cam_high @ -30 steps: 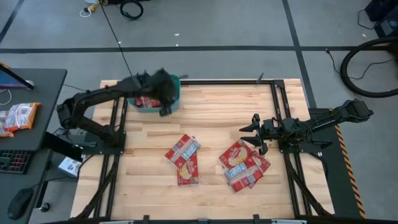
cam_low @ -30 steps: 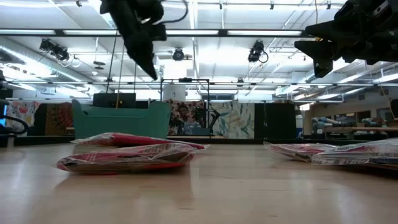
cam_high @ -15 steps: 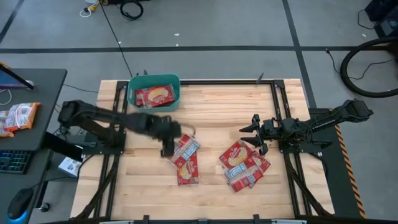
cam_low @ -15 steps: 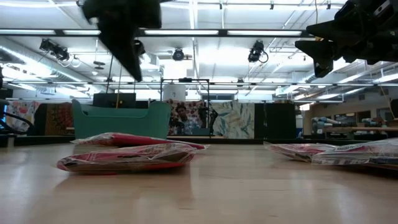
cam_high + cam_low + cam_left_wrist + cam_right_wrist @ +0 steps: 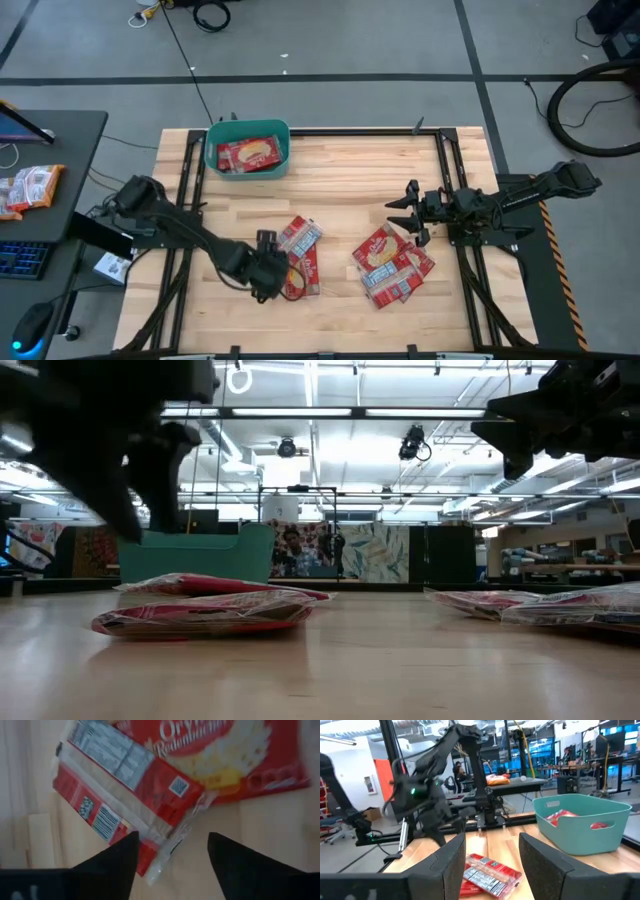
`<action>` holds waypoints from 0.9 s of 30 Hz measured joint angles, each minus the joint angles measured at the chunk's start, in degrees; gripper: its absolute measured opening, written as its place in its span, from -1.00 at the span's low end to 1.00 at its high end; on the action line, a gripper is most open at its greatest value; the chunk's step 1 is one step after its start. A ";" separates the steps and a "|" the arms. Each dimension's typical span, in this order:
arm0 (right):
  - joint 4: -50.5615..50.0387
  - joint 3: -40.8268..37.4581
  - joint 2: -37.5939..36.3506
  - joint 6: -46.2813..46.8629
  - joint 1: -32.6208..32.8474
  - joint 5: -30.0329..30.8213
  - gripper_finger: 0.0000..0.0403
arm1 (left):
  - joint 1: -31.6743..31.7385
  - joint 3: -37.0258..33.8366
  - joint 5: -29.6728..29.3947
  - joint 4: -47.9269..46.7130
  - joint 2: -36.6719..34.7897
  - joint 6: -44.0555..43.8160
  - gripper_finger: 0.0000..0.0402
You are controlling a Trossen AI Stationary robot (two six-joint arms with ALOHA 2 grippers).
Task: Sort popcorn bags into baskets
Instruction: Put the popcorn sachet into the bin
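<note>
Popcorn bags (image 5: 298, 255) are lying in two loose piles mid-table, two here and several more (image 5: 390, 264) to the right, while at least one packet (image 5: 247, 155) is already sitting in the teal basket (image 5: 213, 135) at the far left corner. The left gripper (image 5: 268, 283) is hovering open-fingered at the near pile's edge, so most sorting is waiting. The right gripper (image 5: 402, 212) is idling, fingers spread, above the other pile.

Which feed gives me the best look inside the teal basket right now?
The high view: it looks straight down into the teal basket and shows popcorn bags lying inside. The right wrist view shows its side wall and only a little red at the rim. The low view shows only its wall; the left wrist view misses it.
</note>
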 joint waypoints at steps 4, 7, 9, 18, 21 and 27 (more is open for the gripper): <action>0.27 0.00 0.00 -0.49 -0.88 0.00 -0.06 | -1.50 0.00 -4.45 0.05 4.57 4.08 0.33; 0.22 0.00 0.00 -0.57 -1.27 -0.02 -0.06 | -2.44 0.02 -7.84 0.09 7.19 8.86 0.34; 0.19 0.00 0.00 -0.59 -1.30 -0.03 -0.06 | -2.90 0.02 -9.33 0.07 8.58 11.52 0.34; 0.12 0.00 0.00 -0.13 -1.30 -0.09 -0.06 | -2.39 0.07 -13.79 0.00 10.05 11.25 0.13; -0.01 0.00 0.00 -0.05 -1.28 -0.09 -0.06 | -1.63 0.07 -11.49 0.08 10.08 10.42 -0.10; -0.32 0.00 0.01 0.48 -1.26 -0.13 -0.06 | -0.14 0.07 -10.64 0.02 10.05 5.05 -0.81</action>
